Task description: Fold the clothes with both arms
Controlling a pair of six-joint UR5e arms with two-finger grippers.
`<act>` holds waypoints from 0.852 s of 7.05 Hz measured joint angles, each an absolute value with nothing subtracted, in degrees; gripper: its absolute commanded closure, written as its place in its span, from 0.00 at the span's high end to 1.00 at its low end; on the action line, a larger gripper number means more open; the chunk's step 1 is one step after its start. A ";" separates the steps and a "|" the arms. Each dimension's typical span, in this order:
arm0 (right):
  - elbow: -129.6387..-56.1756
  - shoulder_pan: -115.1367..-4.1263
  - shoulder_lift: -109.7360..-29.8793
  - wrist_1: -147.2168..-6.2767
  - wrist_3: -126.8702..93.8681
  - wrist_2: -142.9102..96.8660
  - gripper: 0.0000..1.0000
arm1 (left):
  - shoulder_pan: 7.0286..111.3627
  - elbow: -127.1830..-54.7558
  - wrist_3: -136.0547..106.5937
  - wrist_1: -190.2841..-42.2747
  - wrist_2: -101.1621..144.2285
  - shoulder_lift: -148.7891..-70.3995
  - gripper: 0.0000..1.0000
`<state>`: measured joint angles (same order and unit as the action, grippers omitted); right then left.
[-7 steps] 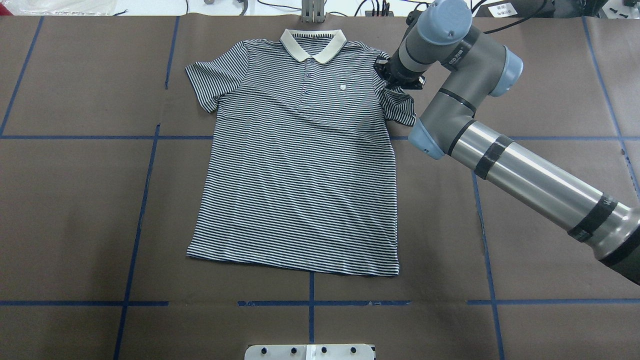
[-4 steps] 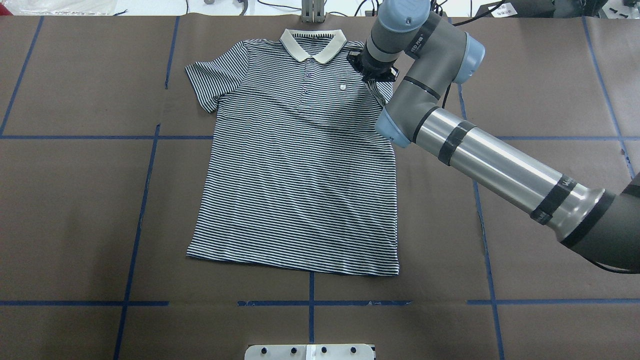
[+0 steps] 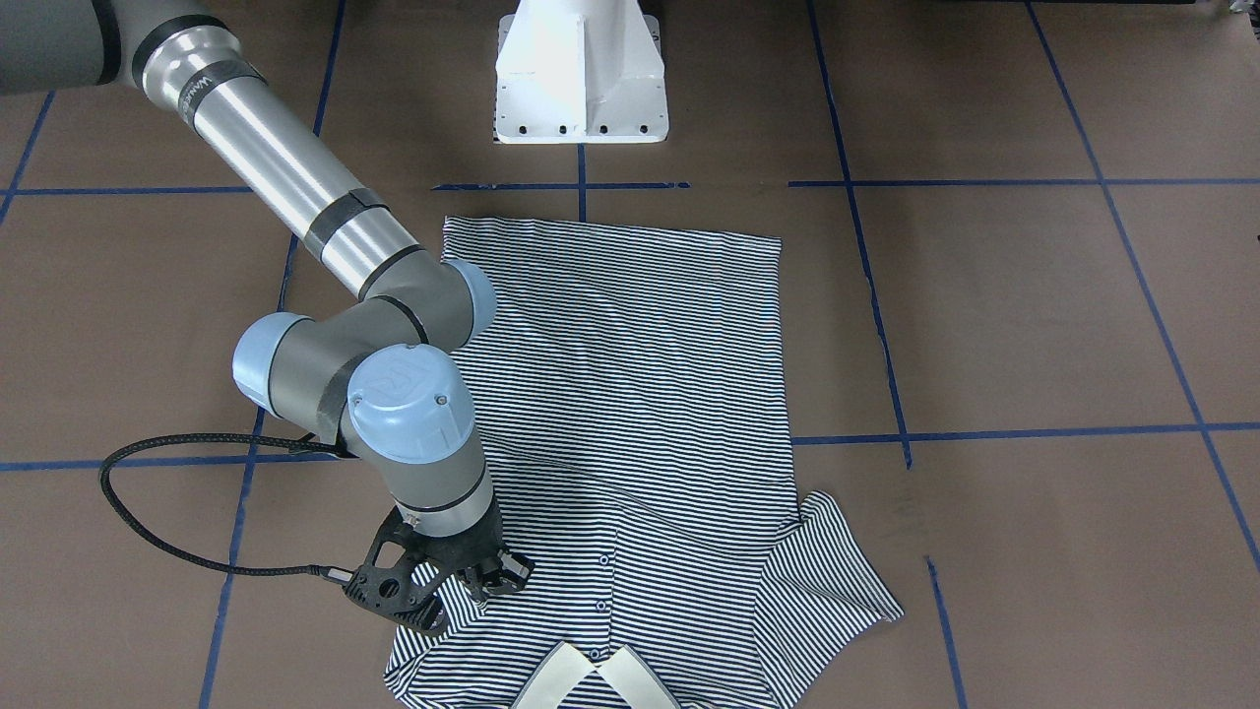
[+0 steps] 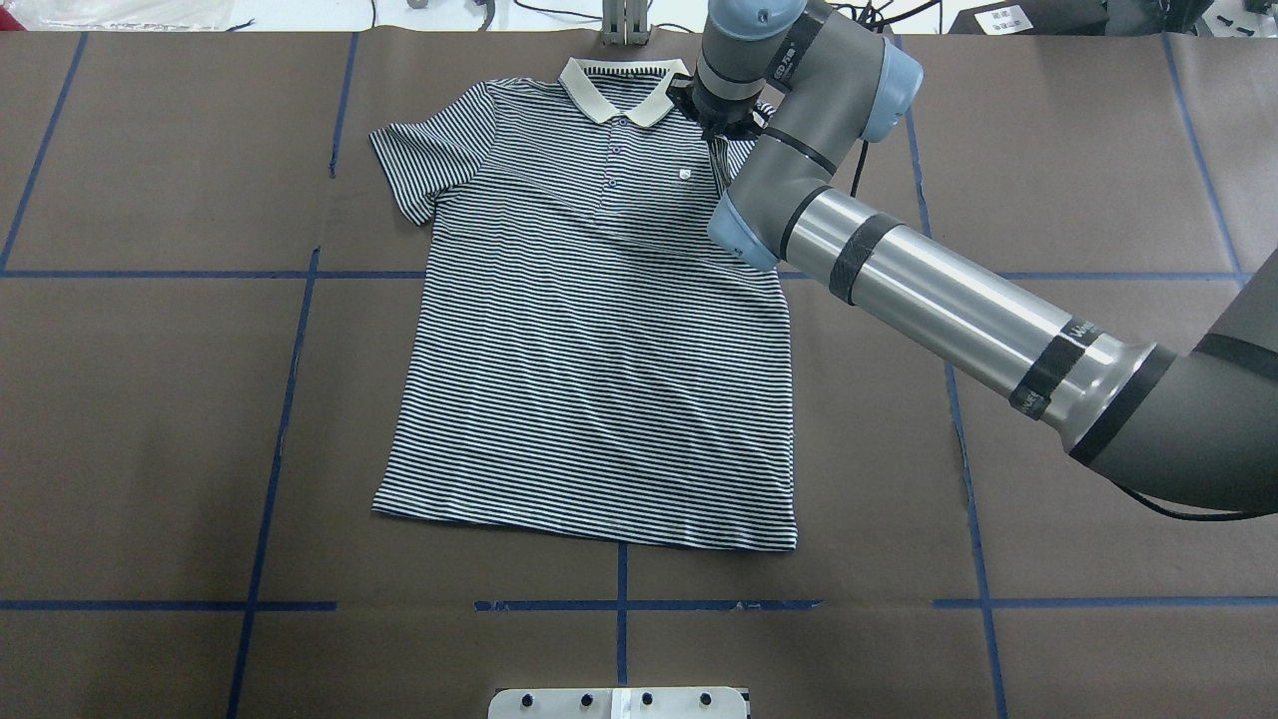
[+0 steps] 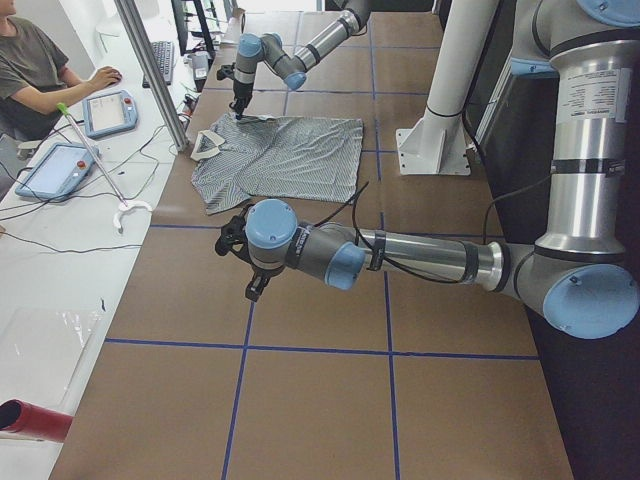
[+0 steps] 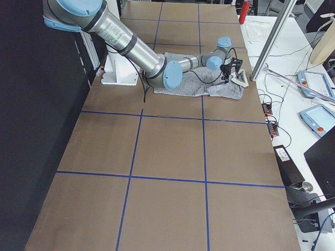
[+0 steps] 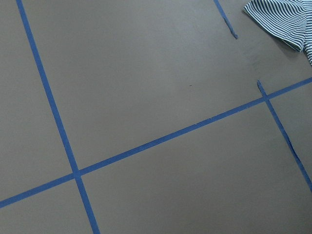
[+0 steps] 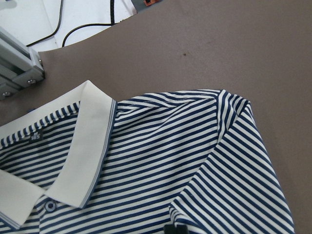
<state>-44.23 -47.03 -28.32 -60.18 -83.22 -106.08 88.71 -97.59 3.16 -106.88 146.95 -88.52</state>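
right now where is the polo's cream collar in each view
front-facing: collar, bottom edge centre
overhead: collar, top centre
exterior left: collar, polo shirt's left end
exterior right: collar, polo shirt's right end
left wrist: not in view
right wrist: collar, left half
shared landmark: right end effector beside it

Striped polo shirt (image 4: 589,350) flat, front up, on the brown table (image 4: 150,419) — cream collar (image 4: 624,88) toward the far edge. The right arm (image 4: 929,300) extends from the right; its wrist hangs over the shoulder beside the collar.
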 measured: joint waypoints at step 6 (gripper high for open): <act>-65.01 -47.22 -37.84 -61.32 -90.98 -106.71 1.00 | 78.65 -96.03 -21.66 -111.13 145.19 -98.97 0.95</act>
